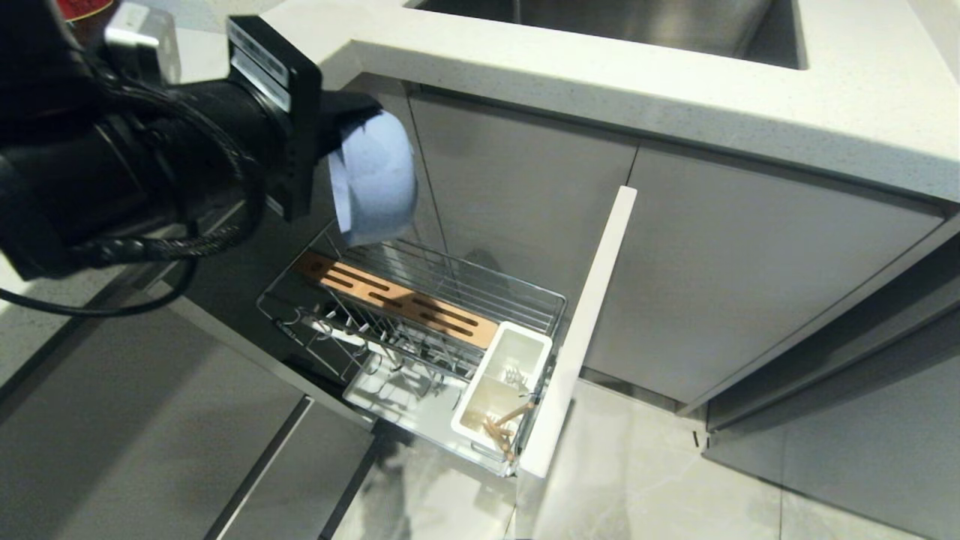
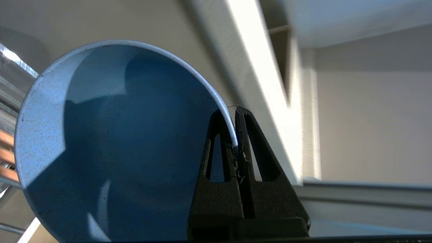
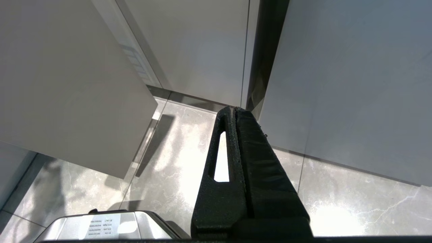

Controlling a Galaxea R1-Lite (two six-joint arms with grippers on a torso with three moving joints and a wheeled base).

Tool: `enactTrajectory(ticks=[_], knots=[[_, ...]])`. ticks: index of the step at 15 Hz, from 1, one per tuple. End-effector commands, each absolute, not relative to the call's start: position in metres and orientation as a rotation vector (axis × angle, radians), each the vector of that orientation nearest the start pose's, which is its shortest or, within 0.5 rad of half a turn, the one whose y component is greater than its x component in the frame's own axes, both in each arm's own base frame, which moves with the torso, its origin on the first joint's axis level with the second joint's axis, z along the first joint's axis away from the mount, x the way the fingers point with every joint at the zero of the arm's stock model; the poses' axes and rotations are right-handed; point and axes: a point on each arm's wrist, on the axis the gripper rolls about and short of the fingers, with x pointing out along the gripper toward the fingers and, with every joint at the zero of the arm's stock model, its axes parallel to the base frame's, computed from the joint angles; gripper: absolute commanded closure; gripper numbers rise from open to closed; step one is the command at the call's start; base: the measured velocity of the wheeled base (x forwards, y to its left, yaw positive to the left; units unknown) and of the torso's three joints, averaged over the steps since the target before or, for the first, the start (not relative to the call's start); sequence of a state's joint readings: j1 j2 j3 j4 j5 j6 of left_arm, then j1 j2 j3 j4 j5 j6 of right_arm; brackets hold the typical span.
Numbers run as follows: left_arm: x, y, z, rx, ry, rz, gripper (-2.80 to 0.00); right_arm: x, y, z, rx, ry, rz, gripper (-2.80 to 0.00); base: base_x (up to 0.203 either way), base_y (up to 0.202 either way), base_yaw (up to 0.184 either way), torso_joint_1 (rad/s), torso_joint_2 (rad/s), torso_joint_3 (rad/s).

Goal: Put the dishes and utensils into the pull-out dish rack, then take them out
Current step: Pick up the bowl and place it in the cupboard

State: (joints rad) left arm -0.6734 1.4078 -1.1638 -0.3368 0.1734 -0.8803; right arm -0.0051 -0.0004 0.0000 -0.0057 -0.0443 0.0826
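My left gripper (image 2: 233, 113) is shut on the rim of the periwinkle-blue bowl (image 2: 111, 141), one finger inside and one outside. In the head view the bowl (image 1: 375, 180) hangs tilted on its side above the back left end of the pull-out dish rack (image 1: 487, 289). The rack is pulled out, with its wood strip (image 1: 397, 300), white tray (image 1: 390, 394) and pale front panel (image 1: 585, 330) showing. Wooden chopsticks (image 1: 506, 427) lie in the white utensil box (image 1: 502, 375). My right gripper (image 3: 234, 108) is shut and empty, hanging low over the floor.
A white countertop (image 1: 675, 82) with a steel sink (image 1: 637, 22) overhangs the grey cabinet fronts (image 1: 750, 285) behind the rack. Pale floor tiles (image 1: 637, 472) lie in front. Part of my base (image 3: 101, 226) shows in the right wrist view.
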Motion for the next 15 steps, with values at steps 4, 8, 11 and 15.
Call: enactTrajectory(ticks=[4, 8, 11, 15], knots=[[0.229, -0.206, 0.247, -0.910, 0.129, -0.369, 0.00, -0.023, -0.001, 0.076, 0.083, -0.013, -0.049, 0.00, 0.000, 0.000, 0.000, 0.000, 0.00, 0.000], [0.232, -0.208, 0.237, -1.002, 0.095, -0.382, 0.00, -0.023, -0.001, 0.076, 0.083, -0.013, -0.049, 0.00, 0.000, 0.000, 0.000, 0.000, 0.00, 0.000], [0.240, -0.201, 0.236, -1.038, 0.099, -0.374, 0.00, -0.023, -0.001, 0.076, 0.083, -0.013, -0.049, 0.00, 0.000, 0.000, 0.000, 0.000, 0.00, 0.000], [0.260, -0.195, 0.229, -1.093, 0.022, -0.390, 0.00, -0.023, -0.001, 0.076, 0.083, -0.013, -0.049, 0.00, 0.000, 0.000, 0.000, 0.000, 0.00, 0.000]])
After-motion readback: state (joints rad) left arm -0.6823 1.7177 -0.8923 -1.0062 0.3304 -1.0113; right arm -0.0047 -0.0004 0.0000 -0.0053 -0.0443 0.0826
